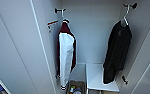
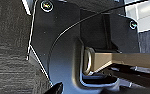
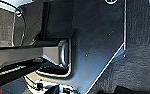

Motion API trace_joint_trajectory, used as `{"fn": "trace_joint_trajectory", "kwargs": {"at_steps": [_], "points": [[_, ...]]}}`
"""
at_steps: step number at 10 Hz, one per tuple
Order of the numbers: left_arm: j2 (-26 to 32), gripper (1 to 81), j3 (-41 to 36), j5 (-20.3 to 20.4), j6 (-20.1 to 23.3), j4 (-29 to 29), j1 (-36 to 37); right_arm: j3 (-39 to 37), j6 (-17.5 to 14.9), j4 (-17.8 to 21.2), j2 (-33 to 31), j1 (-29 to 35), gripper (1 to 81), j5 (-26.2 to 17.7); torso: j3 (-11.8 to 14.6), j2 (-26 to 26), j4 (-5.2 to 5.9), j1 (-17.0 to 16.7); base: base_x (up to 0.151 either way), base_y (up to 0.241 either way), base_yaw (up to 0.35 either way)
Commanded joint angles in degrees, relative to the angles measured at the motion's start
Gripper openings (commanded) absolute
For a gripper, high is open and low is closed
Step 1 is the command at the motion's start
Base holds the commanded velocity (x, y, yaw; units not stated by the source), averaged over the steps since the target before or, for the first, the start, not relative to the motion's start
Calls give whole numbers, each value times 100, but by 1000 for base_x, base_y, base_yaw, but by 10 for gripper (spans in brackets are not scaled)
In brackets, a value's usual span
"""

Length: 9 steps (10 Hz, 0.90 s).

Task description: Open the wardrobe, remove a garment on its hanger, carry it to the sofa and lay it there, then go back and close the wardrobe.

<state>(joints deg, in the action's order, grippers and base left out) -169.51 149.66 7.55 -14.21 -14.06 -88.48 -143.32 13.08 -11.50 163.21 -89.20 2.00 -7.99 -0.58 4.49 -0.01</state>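
Wardrobe (image 1: 91, 32) stands open, doors swung wide at left and right. Garment (image 1: 117, 53), the black coat, hangs on the right inside, long axis vertical, collar up and hem down, lower end in front of a white shelf (image 1: 96, 77). Its pale hanger (image 1: 125, 17) hooks on a dark peg (image 1: 131, 5) near the top right. Maroon jacket with white sleeves (image 1: 66, 55) hangs on the left inside, also vertical. Small clutter in a bin (image 1: 76, 88) at the wardrobe floor. Wrist views face dark carpet (image 2: 8, 50); whether either gripper is released or clenched, cannot tell, nor how the coat lies relative to them.
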Motion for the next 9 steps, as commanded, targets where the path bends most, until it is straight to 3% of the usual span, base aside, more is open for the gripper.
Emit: {"fn": "trace_joint_trajectory", "kwargs": {"at_steps": [1,9], "points": [[31,811,-34,-298,-11,8,151,34,-25,-81,-58,169,811,-314,0,0,0,1,74,0,0],[31,811,-34,-289,-2,8,151,25,-25,-142,-31,196,811,-341,0,0,0,1,74,-64,0]]}}
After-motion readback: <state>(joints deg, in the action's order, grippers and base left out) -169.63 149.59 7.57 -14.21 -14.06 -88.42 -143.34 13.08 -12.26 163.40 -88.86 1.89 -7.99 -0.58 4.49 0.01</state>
